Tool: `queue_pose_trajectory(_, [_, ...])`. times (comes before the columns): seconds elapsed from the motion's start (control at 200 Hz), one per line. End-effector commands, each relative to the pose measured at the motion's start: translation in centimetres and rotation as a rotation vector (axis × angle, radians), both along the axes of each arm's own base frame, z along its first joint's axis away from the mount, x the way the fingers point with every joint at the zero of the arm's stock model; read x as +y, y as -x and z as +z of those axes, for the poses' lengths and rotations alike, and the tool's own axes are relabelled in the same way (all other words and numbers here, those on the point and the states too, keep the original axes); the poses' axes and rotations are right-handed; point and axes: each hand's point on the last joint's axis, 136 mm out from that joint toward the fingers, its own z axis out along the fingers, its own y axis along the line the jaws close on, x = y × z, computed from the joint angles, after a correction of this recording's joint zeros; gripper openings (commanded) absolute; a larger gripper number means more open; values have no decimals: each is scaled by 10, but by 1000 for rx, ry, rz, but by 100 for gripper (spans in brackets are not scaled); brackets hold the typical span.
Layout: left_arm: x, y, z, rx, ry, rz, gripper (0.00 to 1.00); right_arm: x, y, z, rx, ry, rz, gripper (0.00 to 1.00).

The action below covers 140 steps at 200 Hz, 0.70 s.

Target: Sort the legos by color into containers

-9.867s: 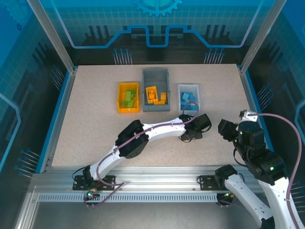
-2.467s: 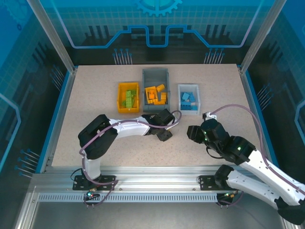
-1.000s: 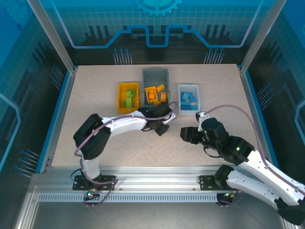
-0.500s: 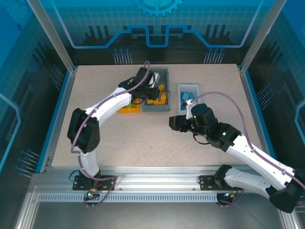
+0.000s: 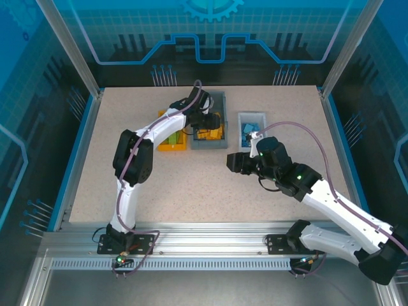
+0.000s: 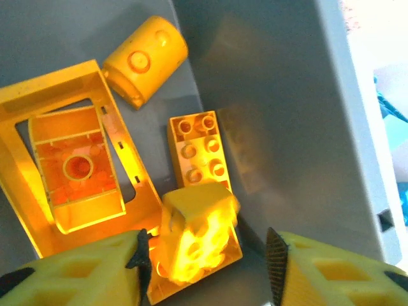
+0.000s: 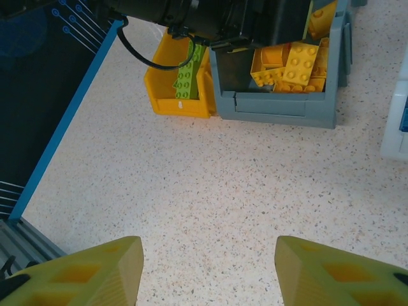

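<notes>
- Legos: orange ones lie in the dark grey bin toward the table's far edge, green bricks in the yellow bin, blue in the white bin.
- Left gripper hangs over that grey one, jaws part open; a blurred orange brick sits between them, seemingly touching neither jaw.
- Right gripper stands open and empty above bare table.
- Handling, by my judgement: light, rigid, smooth plastic; pinch across flat side walls, not the studs.

Speckled beige table; aluminium rail; perhaps glass walls.
</notes>
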Motion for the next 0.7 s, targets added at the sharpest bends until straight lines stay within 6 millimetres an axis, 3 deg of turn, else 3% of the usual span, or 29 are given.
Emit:
queue_pose_trajectory(0.0, [-1,11,54,-83,110,-8,59,-7,0,-8,16,-8,-13,62])
queue_pose_trajectory(0.1, [4,24,75,-119,157,2,59,-11,-1,-9,22,5,-22,64])
queue_pose_trajectory(0.175, [14,37,96,-152,179,31,58,-23,-4,-9,26,38,-66,72])
queue_pose_trajectory(0.215, [22,45,106,-169,190,52,59,-34,-5,-17,43,80,-107,78])
queue_pose_trajectory(0.235, [27,50,112,-180,198,66,60,-39,-9,-7,28,85,-130,82])
queue_pose_trajectory(0.26, [35,57,118,-188,209,86,62,-47,-11,-8,30,110,-161,99])
queue_pose_trajectory(0.28, [40,62,123,-196,222,97,73,-54,-13,-8,32,134,-186,100])
queue_pose_trajectory(0.3, [45,68,130,-209,238,103,95,-60,-14,-9,30,156,-205,100])
queue_pose_trajectory(0.355, [61,86,138,-230,283,121,99,-77,-18,-8,5,225,-264,100])
queue_pose_trajectory(0.475, [116,124,145,-301,237,254,99,-116,-23,14,-133,349,-396,100])
queue_pose_trajectory(0.575, [187,154,137,-349,70,547,99,-163,-21,33,-230,420,-617,100])
queue_pose_trajectory(0.615, [218,165,133,-390,-2,675,99,-176,-25,35,-264,442,-678,100])
queue_pose_trajectory(0.645, [235,173,130,-427,-48,735,99,-180,-30,24,-281,462,-665,100])
queue_pose_trajectory(0.695, [248,179,120,-494,-117,723,99,-180,-46,9,-332,461,-601,100])
